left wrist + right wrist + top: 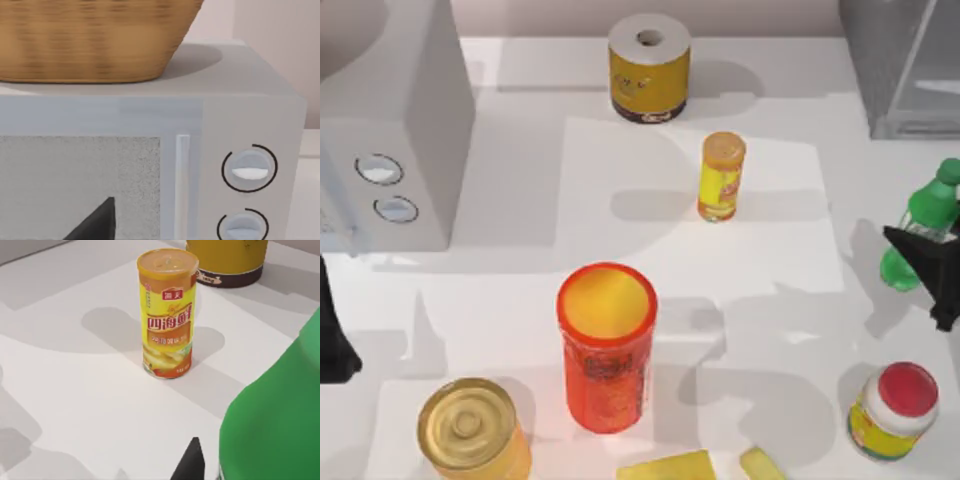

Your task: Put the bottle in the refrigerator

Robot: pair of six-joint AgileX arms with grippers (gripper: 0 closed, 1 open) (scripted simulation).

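On the white counter (760,300), the right pincer (925,255) sits clamped on the green bottle (918,225) at the right edge, just below the grey refrigerator (895,65), while the left arm rests by the microwave (390,130)

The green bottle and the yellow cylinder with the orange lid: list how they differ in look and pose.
The bottle is translucent green with a narrow neck and green cap; the yellow cylinder is opaque yellow, straight-sided, with a flat orange lid. The bottle sits at the table's right edge by the right gripper, and looks tilted; the yellow cylinder stands upright and alone near the middle. The yellow cylinder carries a printed label with red characters; the bottle has a pale band. Both are slim containers.
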